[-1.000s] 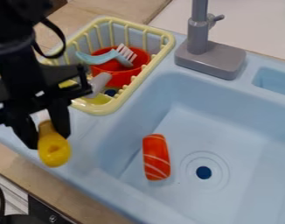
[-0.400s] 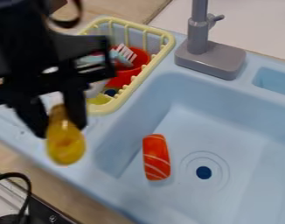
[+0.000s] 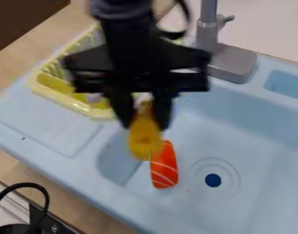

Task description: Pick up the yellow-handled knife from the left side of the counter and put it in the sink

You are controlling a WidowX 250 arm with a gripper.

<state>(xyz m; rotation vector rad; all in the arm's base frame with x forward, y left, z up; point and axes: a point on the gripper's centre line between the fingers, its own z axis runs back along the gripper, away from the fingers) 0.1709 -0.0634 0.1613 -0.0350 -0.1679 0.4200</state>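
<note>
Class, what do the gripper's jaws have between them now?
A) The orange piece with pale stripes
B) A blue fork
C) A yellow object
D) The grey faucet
C: the yellow object sits between the gripper's jaws, above the sink.

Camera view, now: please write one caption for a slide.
Black gripper holds a yellow toy over the light-blue sink, partly covering an orange striped piece.

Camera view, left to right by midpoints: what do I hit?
Yellow rack → yellow toy in the claw → orange piece with white stripes → dark blue drain hole → small recess in the sink's rim.
</note>
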